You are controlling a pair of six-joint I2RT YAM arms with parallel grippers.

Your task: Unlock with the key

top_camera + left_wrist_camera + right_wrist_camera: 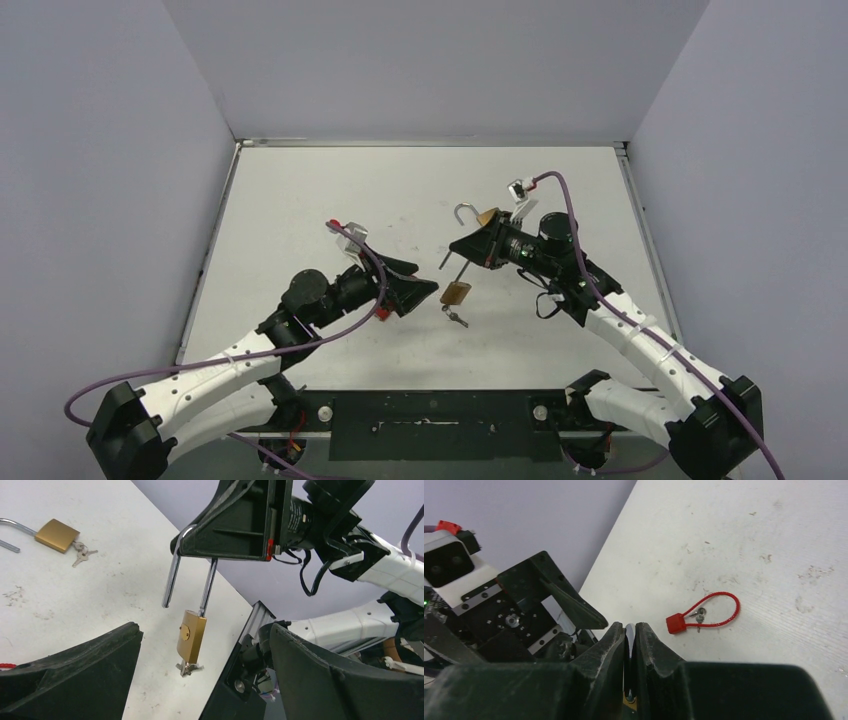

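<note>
White table [300, 190] between lilac walls. At 9 o'clock of the padlock [192, 637], the left gripper [428, 291] stands wide open and holds nothing, likely poised to reach the key [187, 668]. Off the table, in the air, the padlock hangs with its long axis near vertical: shackle [207, 587] up at 12, key end down at 6 (one shackle leg already free of the body). At its top the right gripper [460, 248] is clamped on the shackle, which leaves the keyhole end clear for the other arm

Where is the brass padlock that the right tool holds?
In the top view the brass padlock hangs mid-table from the right tool, just right of the open left tool.
</note>
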